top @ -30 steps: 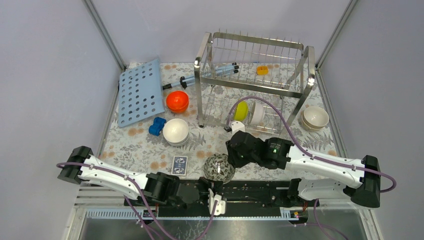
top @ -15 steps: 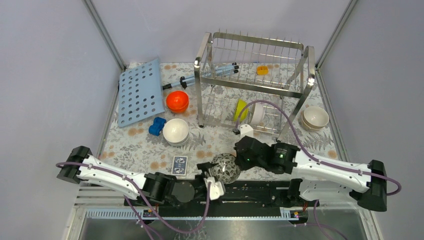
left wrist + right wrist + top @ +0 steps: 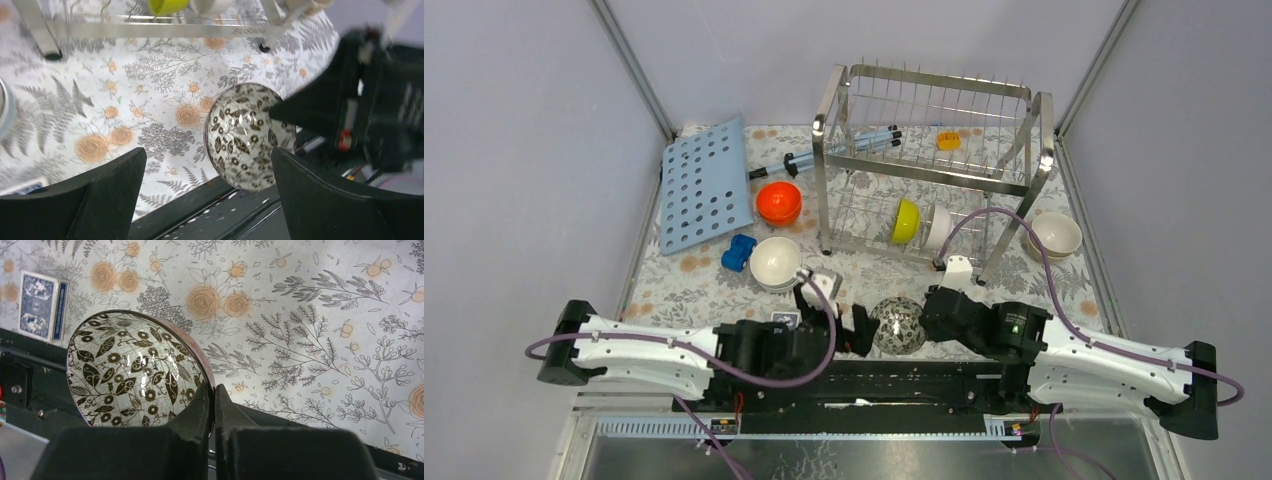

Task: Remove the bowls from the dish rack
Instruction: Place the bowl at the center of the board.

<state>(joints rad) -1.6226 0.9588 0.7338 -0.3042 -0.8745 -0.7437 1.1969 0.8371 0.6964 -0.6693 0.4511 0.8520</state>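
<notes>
The dish rack (image 3: 934, 160) stands at the back of the table, with a yellow-green bowl (image 3: 906, 221) and a white bowl (image 3: 939, 226) on edge in its lower tier. A brown leaf-patterned bowl (image 3: 897, 325) hangs over the table's near edge. My right gripper (image 3: 212, 395) is shut on that bowl's (image 3: 132, 375) rim, one finger inside and one outside. My left gripper (image 3: 207, 165) is open just left of the bowl (image 3: 247, 137), its fingers wide apart and not touching it. From above, the left gripper (image 3: 842, 318) sits left of the bowl and the right gripper (image 3: 929, 322) at its right rim.
A white bowl stack (image 3: 775, 262), an orange bowl (image 3: 778, 201) and a blue toy (image 3: 739, 253) sit left of the rack. Cream bowls (image 3: 1054, 235) stand to its right. A light-blue perforated board (image 3: 707, 185) lies at the far left. A card deck (image 3: 42, 305) lies near the front edge.
My left gripper opened and let go of the patterned bowl. My right gripper shut on its rim and carried it a little to the right. The left arm swung in over the table.
</notes>
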